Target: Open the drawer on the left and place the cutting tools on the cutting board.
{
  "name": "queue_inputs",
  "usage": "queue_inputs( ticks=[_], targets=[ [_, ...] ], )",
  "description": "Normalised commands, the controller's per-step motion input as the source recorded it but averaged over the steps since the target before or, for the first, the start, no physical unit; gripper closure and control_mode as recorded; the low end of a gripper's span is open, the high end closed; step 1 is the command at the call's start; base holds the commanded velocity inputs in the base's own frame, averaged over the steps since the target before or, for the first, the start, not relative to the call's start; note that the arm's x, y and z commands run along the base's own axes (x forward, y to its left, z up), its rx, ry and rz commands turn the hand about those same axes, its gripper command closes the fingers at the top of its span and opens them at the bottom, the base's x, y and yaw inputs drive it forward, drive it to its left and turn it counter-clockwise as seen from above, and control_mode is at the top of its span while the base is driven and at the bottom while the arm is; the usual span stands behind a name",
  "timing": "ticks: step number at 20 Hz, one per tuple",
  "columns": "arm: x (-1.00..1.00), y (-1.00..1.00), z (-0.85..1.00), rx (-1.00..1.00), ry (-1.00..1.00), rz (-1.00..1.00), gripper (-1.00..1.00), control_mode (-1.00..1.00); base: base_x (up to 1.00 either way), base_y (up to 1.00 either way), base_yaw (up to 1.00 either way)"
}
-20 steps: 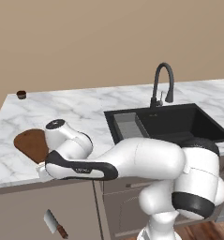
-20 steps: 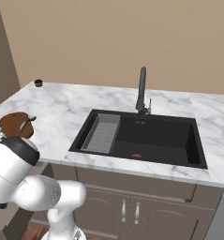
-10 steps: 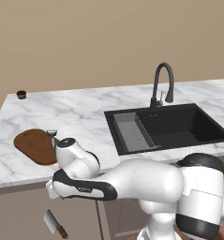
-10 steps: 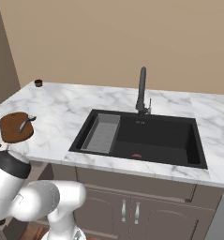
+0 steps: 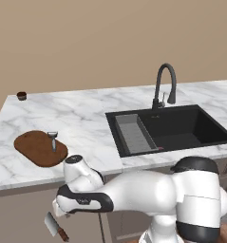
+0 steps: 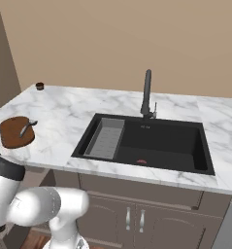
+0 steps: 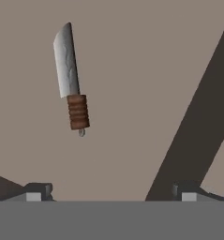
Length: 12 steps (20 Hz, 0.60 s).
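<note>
A: Status? Peeler [image 5: 52,139] is on the cutting board [image 5: 36,149].
B: Cleaver [image 7: 70,83] lies in the drawer [image 7: 132,70] under the gripper [image 7: 111,192], jaws wide, empty. Stiff, likely slick blade; take the ribbed handle.

A plain beige wall [image 5: 110,42] rises behind the white marble counter [image 5: 86,114], with a black sink [image 5: 174,130] and its dark faucet [image 5: 163,85] at three o'clock, grey-brown cabinets [image 6: 137,214] below.
</note>
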Motion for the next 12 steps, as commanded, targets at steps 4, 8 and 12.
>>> queue_inputs(
  ticks=[4, 8, 12],
  targets=[
    [0.00, 0.08, -0.55, -0.01, 0.11, 0.06, -1.00, -1.00, 0.00, 0.00, 0.00],
    [0.00, 0.30, -0.38, -0.02, 0.05, 0.06, -1.00, -1.00, 0.00, 0.00, 0.00],
    [-0.06, 0.30, -0.29, -0.04, 0.01, 0.05, -1.00, -1.00, 0.00, 0.00, 0.00]
  ],
)
